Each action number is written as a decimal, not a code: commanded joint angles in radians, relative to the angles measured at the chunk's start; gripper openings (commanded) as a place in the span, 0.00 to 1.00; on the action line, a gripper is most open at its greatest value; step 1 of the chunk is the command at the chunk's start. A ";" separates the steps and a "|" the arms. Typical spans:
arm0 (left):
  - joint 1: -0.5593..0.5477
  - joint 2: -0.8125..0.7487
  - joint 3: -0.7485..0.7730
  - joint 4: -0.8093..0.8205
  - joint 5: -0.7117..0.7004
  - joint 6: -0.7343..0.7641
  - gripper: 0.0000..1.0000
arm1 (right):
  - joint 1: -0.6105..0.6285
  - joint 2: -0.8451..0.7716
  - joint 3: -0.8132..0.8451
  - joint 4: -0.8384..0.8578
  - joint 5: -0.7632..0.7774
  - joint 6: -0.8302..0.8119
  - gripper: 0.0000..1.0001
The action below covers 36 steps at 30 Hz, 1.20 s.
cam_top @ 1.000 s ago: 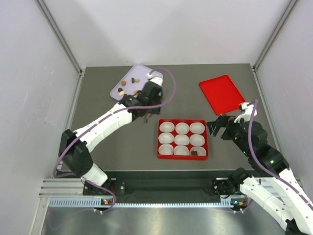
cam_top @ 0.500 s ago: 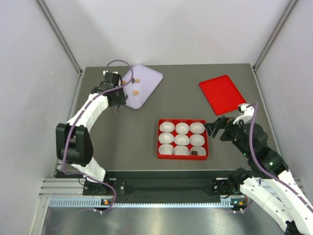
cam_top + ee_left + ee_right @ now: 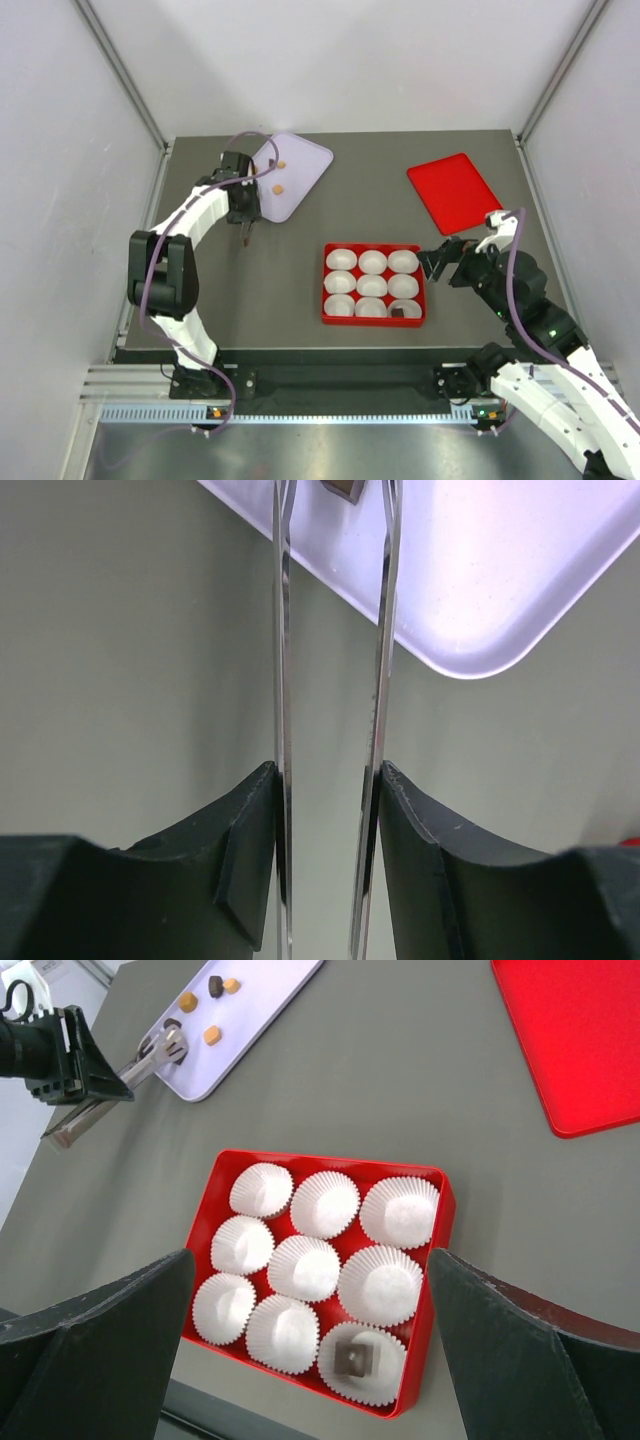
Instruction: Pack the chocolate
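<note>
Carefully now: tongs straddle a chocolate on the far-left tray

Left pincer (image 3: 327, 780) clamped on the thin metal tongs (image 3: 283, 630) partway along them, presumably because the chocolate (image 3: 211, 1034) is too small for its own fingers; blades apart, their long axis running from the pincer toward the far side, tips either side of a dark piece (image 3: 340, 487) on the lavender tray (image 3: 480, 570); that piece shows an angled corner but is too small to give a long axis; other pieces lie loose farther along the tray; one packed piece (image 3: 357, 1357) sits flat in the near-right of nine white cups (image 3: 304, 1266) in the red box (image 3: 330, 1161), mid-table (image 3: 280, 290); right pincer (image 3: 441, 262), wide apart and empty, hangs just right of the box, likely keeping clear.
</note>
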 commanded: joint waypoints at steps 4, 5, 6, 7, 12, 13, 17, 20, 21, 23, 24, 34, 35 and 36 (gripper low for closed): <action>0.005 0.015 0.085 -0.029 0.016 0.016 0.43 | -0.010 0.015 0.010 0.057 -0.004 -0.016 1.00; 0.003 0.010 0.090 -0.037 0.017 0.017 0.42 | -0.010 0.015 0.010 0.057 -0.004 -0.016 1.00; 0.005 -0.002 0.097 -0.052 0.016 0.019 0.41 | -0.009 0.012 0.010 0.057 -0.004 -0.016 1.00; 0.005 -0.010 0.100 -0.060 0.017 0.019 0.40 | -0.009 0.015 0.010 0.056 -0.002 -0.013 1.00; -0.001 -0.076 0.102 -0.097 0.068 0.019 0.32 | -0.009 0.020 0.010 0.059 -0.002 -0.001 1.00; -0.003 -0.086 0.102 -0.106 0.072 0.016 0.32 | -0.009 0.020 0.008 0.059 -0.002 0.001 1.00; -0.027 -0.150 0.100 -0.149 0.086 0.017 0.28 | -0.009 0.023 0.008 0.060 -0.002 0.007 1.00; -0.060 -0.204 0.094 -0.172 0.094 0.027 0.26 | -0.009 0.023 0.010 0.057 0.001 0.008 1.00; -0.083 -0.218 0.091 -0.181 0.096 0.025 0.25 | -0.009 0.023 0.011 0.053 0.001 0.010 1.00; -0.110 -0.264 0.078 -0.189 0.129 0.005 0.24 | -0.009 0.024 0.010 0.049 0.004 0.013 1.00; -0.153 -0.282 0.046 -0.183 0.141 -0.008 0.24 | -0.009 0.023 0.008 0.046 0.006 0.012 1.00; -0.610 -0.405 -0.085 -0.124 0.174 -0.105 0.24 | -0.009 0.021 0.010 0.011 0.033 0.007 1.00; -0.648 -0.418 -0.102 -0.120 0.177 -0.111 0.24 | -0.009 0.023 0.013 0.010 0.035 0.007 1.00; -0.666 -0.424 -0.113 -0.111 0.187 -0.116 0.24 | -0.009 0.026 0.014 0.010 0.036 0.005 1.00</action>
